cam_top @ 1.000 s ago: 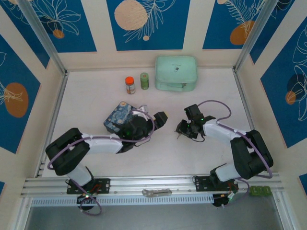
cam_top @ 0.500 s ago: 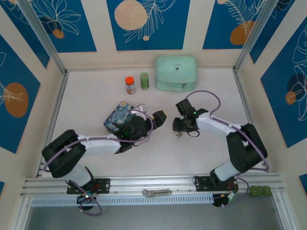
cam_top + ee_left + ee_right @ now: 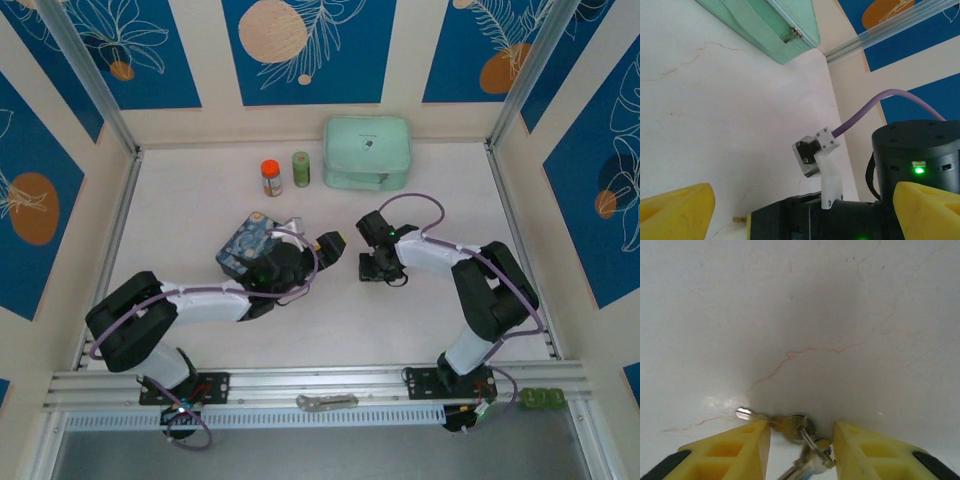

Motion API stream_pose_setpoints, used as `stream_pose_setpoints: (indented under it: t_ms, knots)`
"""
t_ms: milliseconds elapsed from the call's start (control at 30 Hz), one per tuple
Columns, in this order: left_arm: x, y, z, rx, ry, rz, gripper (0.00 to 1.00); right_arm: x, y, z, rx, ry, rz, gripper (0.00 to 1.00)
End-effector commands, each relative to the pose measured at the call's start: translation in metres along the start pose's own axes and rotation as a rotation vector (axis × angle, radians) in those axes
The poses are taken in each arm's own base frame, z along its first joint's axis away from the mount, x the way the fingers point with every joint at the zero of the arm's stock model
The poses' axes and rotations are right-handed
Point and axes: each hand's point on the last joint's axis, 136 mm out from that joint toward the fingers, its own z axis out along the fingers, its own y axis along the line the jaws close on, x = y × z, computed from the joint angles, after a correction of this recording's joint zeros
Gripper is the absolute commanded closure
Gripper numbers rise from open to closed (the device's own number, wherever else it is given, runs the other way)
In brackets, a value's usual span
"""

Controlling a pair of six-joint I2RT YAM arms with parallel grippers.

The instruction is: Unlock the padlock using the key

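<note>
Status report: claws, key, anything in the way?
Left claw open, empty. Right claw open, straddling the key lying on the table, ungripped. Nothing in the way.

Looks like a small robot test booth in a lab. Closed in by cream walls with blue leaf posters (image 3: 308,50). Framed with silver metal rails (image 3: 300,380). Floored with a white surface (image 3: 200,215), left arm (image 3: 205,300) and right arm (image 3: 480,285) bolted at the near edge.

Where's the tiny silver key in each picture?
Right wrist: the tiny silvery metal key sits bottom centre, between the right gripper's yellow fingers.
Top external: hidden under that gripper, near the picture's middle.
Left wrist: too small to tell.
Shared landmark: the right gripper, at the bottom edge in the left wrist view.
</note>
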Motion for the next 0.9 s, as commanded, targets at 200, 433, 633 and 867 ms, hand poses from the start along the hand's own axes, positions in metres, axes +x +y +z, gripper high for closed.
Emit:
stream_pose_setpoints:
  t_ms: [200, 433, 633, 867]
  knots:
    - [-0.015, -0.001, -0.007, 0.006, -0.049, 0.009, 0.08, 0.008, 0.007, 0.006, -0.043, 0.054, 0.007, 0.75]
    - [-0.013, -0.005, -0.003, 0.017, -0.03, 0.018, 0.08, 0.009, 0.015, 0.006, -0.097, 0.058, 0.037, 1.0]
    - [0.002, -0.004, 0.007, 0.036, 0.031, -0.027, 0.08, 0.001, 0.02, -0.007, -0.24, 0.003, 0.099, 1.0]
    - [0.024, -0.003, 0.02, 0.058, 0.098, -0.105, 0.09, -0.001, 0.025, -0.029, -0.455, -0.006, 0.216, 1.0]
